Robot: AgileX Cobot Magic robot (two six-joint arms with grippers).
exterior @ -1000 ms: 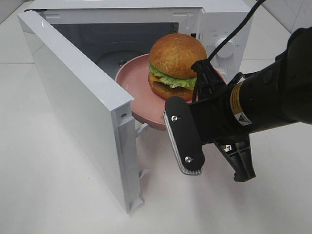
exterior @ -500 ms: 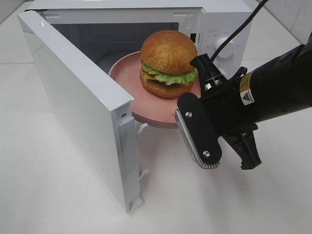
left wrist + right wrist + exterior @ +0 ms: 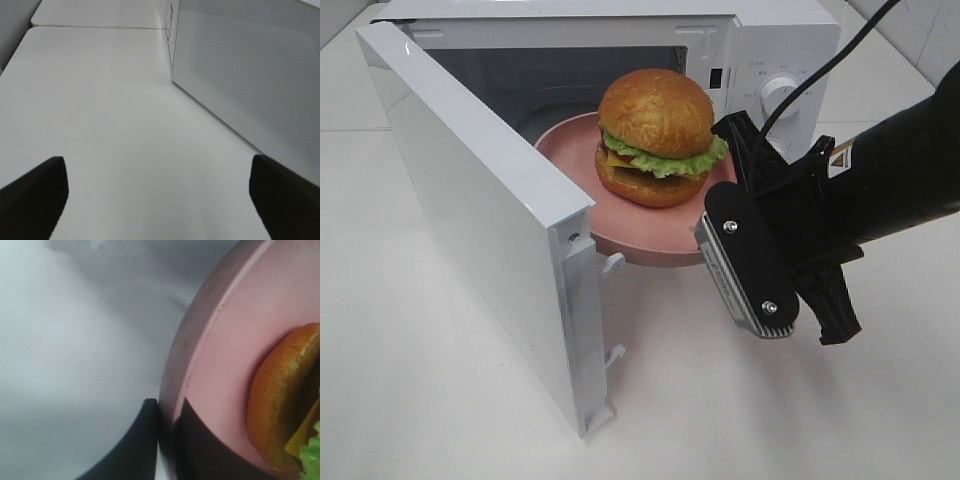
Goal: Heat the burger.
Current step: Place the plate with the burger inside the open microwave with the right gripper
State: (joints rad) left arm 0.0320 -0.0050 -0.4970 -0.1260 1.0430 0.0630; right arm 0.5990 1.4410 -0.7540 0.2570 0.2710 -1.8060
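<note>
The microwave (image 3: 780, 40) stands on the white tabletop (image 3: 440, 400) with its door (image 3: 480, 200) swung wide open to the left, so access to the cavity is already settled. The burger (image 3: 655, 135) sits upright near the middle of a round pink plate (image 3: 570, 155). The plate is at the mouth of the oven, its far edge inside the opening and its near edge hanging out over the tabletop. The right gripper (image 3: 167, 415) holds the plate by its right-hand rim. In the right wrist view its dark fingers (image 3: 142, 440) pinch that rim, one against the underside and outer wall, the other lying on the plate's upper face, just beside the burger's lower bun. Whether the plate's far side rests on the cavity floor cannot be told. The left gripper (image 3: 156, 175) is out of the overhead view. Its own camera shows its fingers (image 3: 35, 195) spread wide with nothing between them, above bare tabletop alongside the microwave's perforated side. As a judgement, the task is partway along: the loading is in hand but not complete. What seems left is to carry the plate fully inside, set it down, let go and draw the arm clear, shut the door, and start the heat at the control dial (image 3: 782, 95).
</note>
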